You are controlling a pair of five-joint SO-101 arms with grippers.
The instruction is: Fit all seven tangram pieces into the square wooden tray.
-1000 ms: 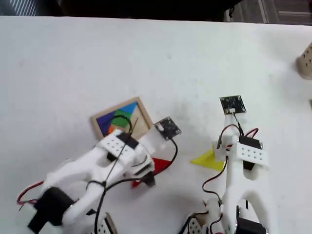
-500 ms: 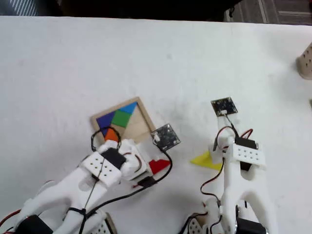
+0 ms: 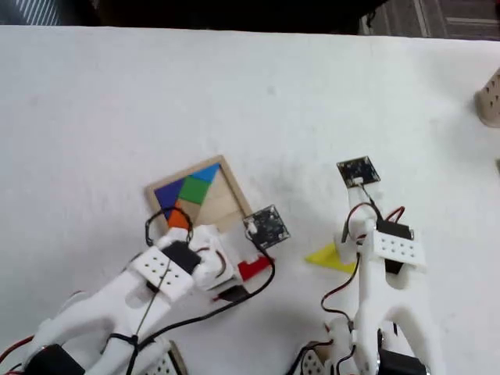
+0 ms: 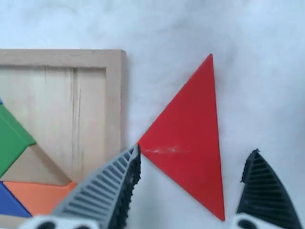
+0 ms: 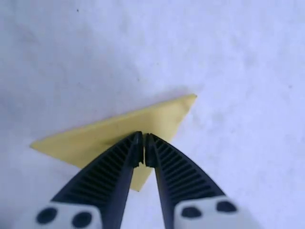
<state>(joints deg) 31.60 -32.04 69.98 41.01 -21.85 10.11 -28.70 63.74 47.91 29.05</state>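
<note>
My left tool (image 4: 195, 153) is back off the tray (image 4: 114, 95) now, open around the red triangle (image 4: 190, 133), so that's my next grab; right tool (image 5: 144, 148) is closed.

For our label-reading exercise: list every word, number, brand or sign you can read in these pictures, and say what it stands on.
None: no text can be read in any view. The wooden tray, the red triangle and the yellow triangle bear no print.
</note>
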